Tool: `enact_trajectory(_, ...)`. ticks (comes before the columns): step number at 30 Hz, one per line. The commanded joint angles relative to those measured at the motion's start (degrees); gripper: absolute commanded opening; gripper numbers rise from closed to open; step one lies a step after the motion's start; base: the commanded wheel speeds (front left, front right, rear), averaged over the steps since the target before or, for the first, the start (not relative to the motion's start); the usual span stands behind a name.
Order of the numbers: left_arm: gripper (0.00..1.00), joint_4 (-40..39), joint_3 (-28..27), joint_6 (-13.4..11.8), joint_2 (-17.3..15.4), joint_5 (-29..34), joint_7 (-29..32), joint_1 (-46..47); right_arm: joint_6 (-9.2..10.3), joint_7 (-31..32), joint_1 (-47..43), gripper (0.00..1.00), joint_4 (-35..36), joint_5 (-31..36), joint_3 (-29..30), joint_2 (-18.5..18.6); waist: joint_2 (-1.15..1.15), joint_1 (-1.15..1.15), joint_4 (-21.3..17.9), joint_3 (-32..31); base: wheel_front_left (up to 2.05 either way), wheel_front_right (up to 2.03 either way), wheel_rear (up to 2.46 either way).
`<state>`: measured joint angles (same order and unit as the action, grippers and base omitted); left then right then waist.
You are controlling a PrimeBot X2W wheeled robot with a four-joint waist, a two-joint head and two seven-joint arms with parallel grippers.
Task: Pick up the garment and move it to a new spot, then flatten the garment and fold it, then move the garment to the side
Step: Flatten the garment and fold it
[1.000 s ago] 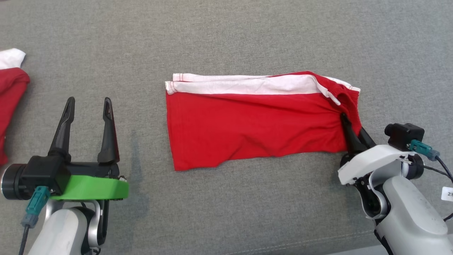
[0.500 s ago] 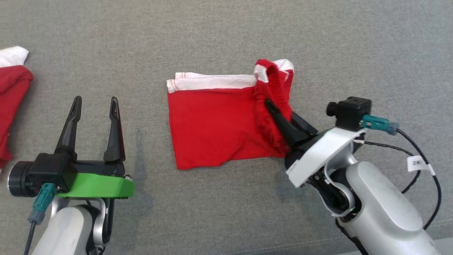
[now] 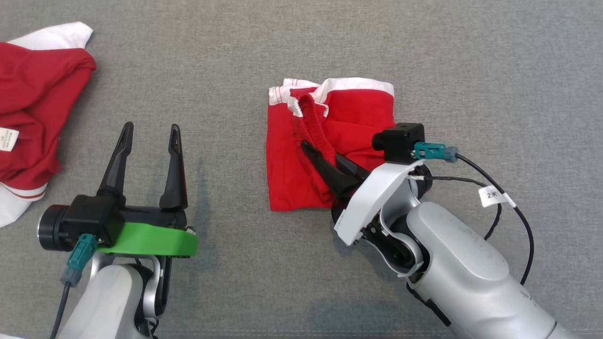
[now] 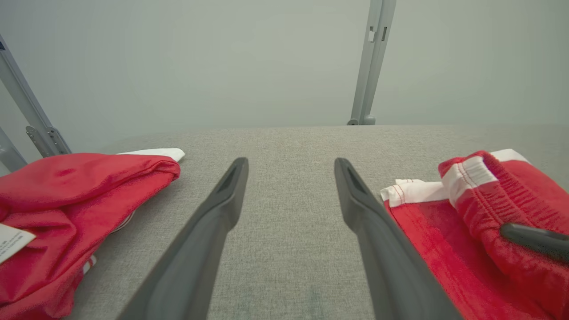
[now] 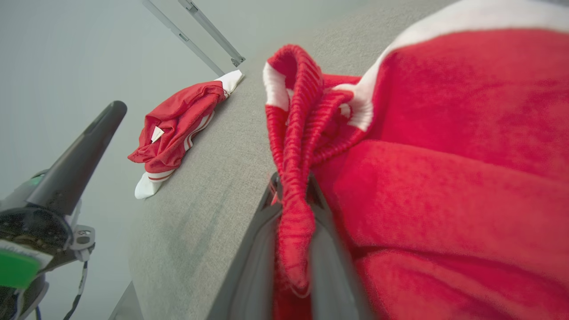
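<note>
**Right end carried over: the fold is nearly laid**

At the upper left of the head view lies a second red garment [image 3: 33,99], bunched, with a white label showing. More of it is in the frame than a second ago, but the whole picture has shifted, so I put that down to my head and not to the cloth.

My left fingers [image 3: 173,165] sit at the lower left, spread wide and holding nothing, as they were a second ago, near the garment's left edge but clear of it.

The garment [image 3: 358,117] I am working on lies in the middle of the frame on the grey counter [image 3: 471,70]. A second ago it lay stretched out long. Now its right end is doubled back to the left, so it covers about half that width, and the ribbed waistband [image 3: 313,122] stands up in a loop over the left half.

My right fingers [image 3: 322,167], just right of centre, are pressed together on that waistband, as the right wrist view shows.

I judge the fold to be well along but not finished, since the carried end has not yet been laid flat or released. The move to the side comes after that.

I see no container here. Both garments lie directly on the counter.
</note>
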<state>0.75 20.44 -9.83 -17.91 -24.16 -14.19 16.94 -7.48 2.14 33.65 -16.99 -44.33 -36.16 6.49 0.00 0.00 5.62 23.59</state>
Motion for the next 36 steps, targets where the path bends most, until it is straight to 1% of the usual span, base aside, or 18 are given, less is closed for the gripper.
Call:
enact_trajectory(1, 1.00, 0.4, 0.1, 0.4, 0.3, -0.1, -0.3, 0.8, -0.02, -0.9, 1.4, 0.00, -1.6, 0.0, -0.8, -0.3, 0.00, 0.00, 1.4, 1.0, 0.00, 0.00, 0.00)
enact_trajectory(2, 1.00, 0.7, 0.2, 0.5, 0.5, 0.0, -0.4, 0.9, -0.02, -1.5, 2.0, 0.27, -2.6, 0.1, -1.2, -0.5, 0.00, 0.00, 1.6, 1.0, 0.00, 0.00, 0.00)
enact_trajectory(3, 1.00, 0.9, 0.3, 0.6, 0.6, 0.1, -0.5, 1.1, -0.02, -2.1, 2.4, 0.71, -3.4, -0.3, -1.8, -0.9, 0.00, 0.00, 1.8, 1.1, 0.00, 0.00, 0.00)
enact_trajectory(4, 1.00, 1.0, 0.3, 0.7, 0.7, 0.2, -0.6, 1.2, -0.02, -2.7, 2.9, 1.00, -4.1, -0.4, -2.3, -1.2, 0.00, 0.00, 1.9, 1.1, 0.00, 0.00, 0.00)
enact_trajectory(8, 1.00, 1.7, 0.5, 0.8, 0.9, 0.8, -0.6, 1.4, -0.02, -5.8, 4.3, 1.00, -5.8, 0.2, -3.9, -1.2, 0.00, 0.00, 1.7, 0.8, 0.00, 0.00, 0.00)
enact_trajectory(12, 1.00, 2.1, 0.1, 0.7, 0.7, 1.0, -0.8, 1.2, -0.02, -10.1, 5.4, 1.00, -4.7, 1.9, -5.3, -0.1, 0.00, 0.00, 0.7, 0.3, 0.00, 0.00, 0.00)
enact_trajectory(14, 1.00, 2.0, -0.1, 0.6, 0.4, 1.1, -0.8, 1.0, -0.02, -12.6, 5.4, 1.00, -4.0, 3.2, -4.9, 0.6, 0.00, 0.00, 0.1, 0.0, 0.00, 0.00, 0.00)
enact_trajectory(16, 1.00, 1.8, -0.5, 0.3, 0.2, 0.9, -0.8, 0.8, -0.02, -14.8, 5.2, 1.00, -3.2, 5.6, -3.3, 1.5, 0.00, 0.00, -0.7, -0.3, 0.00, 0.00, 0.00)
enact_trajectory(19, 1.00, 1.5, -1.2, 0.0, -0.1, 0.5, -0.8, 0.2, -0.02, -16.6, 3.3, 1.00, -1.6, 10.3, 1.6, 2.3, 0.00, 0.00, -1.7, -1.0, 0.00, 0.00, 0.00)
enact_trajectory(20, 1.00, 1.5, -1.2, 0.0, -0.1, 0.5, -0.8, 0.2, -0.02, -16.6, 3.3, 1.00, -1.6, 10.3, 1.6, 2.3, 0.00, 0.00, -1.7, -1.0, 0.00, 0.00, 0.00)
enact_trajectory(24, 1.00, 0.8, -2.5, -0.5, -0.4, -0.5, -0.9, -0.6, -0.02, -17.4, -0.6, 1.00, 1.8, 18.6, 11.0, 2.8, 0.00, 0.00, -3.0, -1.8, 0.00, 0.00, 0.00)
enact_trajectory(30, 1.00, -0.1, -4.3, -1.1, -1.0, -1.7, -1.0, -2.2, -0.01, -17.4, -8.5, 1.00, 7.1, 27.6, 24.2, 2.7, 0.00, 0.00, -4.3, -3.7, 0.00, 0.00, 0.00)
enact_trajectory(33, 1.00, -0.5, -4.9, -0.9, -1.5, -2.3, -1.0, -2.8, -0.01, -17.4, -11.8, 1.00, 9.0, 30.0, 28.3, 2.3, 0.00, 0.00, -4.7, -4.6, 0.00, 0.00, 0.00)
enact_trajectory(36, 1.00, -0.8, -5.2, -0.2, -2.1, -2.9, -1.0, -3.5, -0.01, -17.3, -14.4, 1.00, 10.3, 31.0, 30.3, 1.6, 0.00, 0.00, -5.1, -5.8, 0.00, 0.00, 0.00)
